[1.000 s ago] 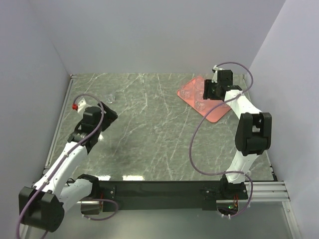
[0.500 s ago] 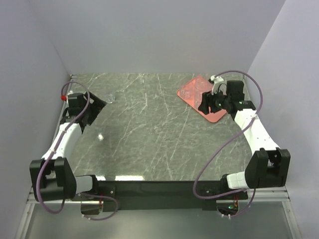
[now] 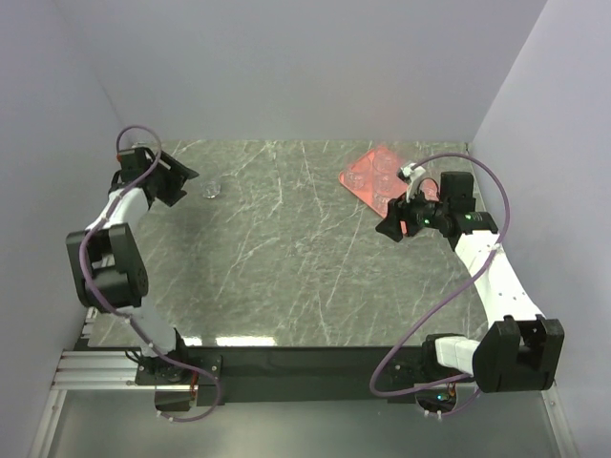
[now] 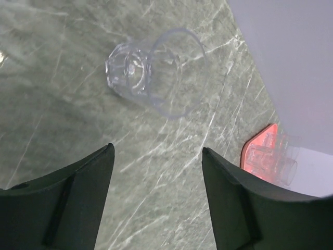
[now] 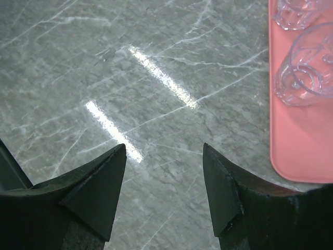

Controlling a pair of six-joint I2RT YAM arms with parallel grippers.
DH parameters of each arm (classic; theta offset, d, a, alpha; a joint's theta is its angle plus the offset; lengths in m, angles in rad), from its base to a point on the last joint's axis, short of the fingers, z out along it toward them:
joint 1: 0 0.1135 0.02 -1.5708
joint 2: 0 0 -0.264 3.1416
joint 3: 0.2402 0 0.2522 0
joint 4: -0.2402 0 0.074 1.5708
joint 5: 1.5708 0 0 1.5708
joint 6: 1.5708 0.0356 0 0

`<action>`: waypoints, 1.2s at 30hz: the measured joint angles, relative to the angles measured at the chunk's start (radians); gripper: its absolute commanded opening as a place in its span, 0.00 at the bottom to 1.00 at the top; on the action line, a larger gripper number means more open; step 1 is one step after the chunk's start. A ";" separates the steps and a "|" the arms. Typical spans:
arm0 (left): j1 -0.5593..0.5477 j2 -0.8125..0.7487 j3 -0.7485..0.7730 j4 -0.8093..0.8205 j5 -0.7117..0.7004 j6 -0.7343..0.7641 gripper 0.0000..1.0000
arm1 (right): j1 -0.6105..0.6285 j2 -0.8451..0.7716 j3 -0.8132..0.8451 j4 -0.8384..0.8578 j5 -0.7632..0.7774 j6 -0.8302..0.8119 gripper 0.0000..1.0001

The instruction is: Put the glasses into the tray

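Observation:
One clear glass [image 3: 211, 189] stands alone on the marble table at the back left. In the left wrist view the glass [image 4: 151, 73] lies just ahead of my open, empty left gripper [image 4: 157, 151]. From above, the left gripper [image 3: 183, 181] sits just left of the glass, apart from it. The salmon-pink tray [image 3: 368, 172] lies at the back right and holds several glasses [image 3: 384, 172]. My right gripper [image 3: 388, 229] is open and empty, over bare table just near of the tray. The right wrist view shows the tray's edge [image 5: 296, 135] with two glasses [image 5: 307, 67] on it, to the right of the right gripper [image 5: 164, 151].
Grey walls close in the table on the left, back and right. The right arm and its cable cover part of the tray from above. The tray also shows far off in the left wrist view [image 4: 257, 153]. Marble table [image 3: 286, 258] lies between the arms.
The left arm swung from mid-left to the back-left corner, bringing its gripper beside the lone glass. The right gripper pulled back off the tray toward the near side.

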 measured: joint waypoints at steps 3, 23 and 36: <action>0.000 0.094 0.089 -0.011 0.027 0.011 0.69 | -0.004 0.000 -0.003 -0.005 -0.018 -0.008 0.67; 0.000 0.407 0.396 -0.169 0.023 0.073 0.37 | -0.006 -0.003 -0.003 -0.018 -0.059 -0.018 0.67; -0.001 0.417 0.399 -0.196 0.028 0.126 0.00 | -0.021 -0.003 -0.003 -0.019 -0.068 -0.018 0.67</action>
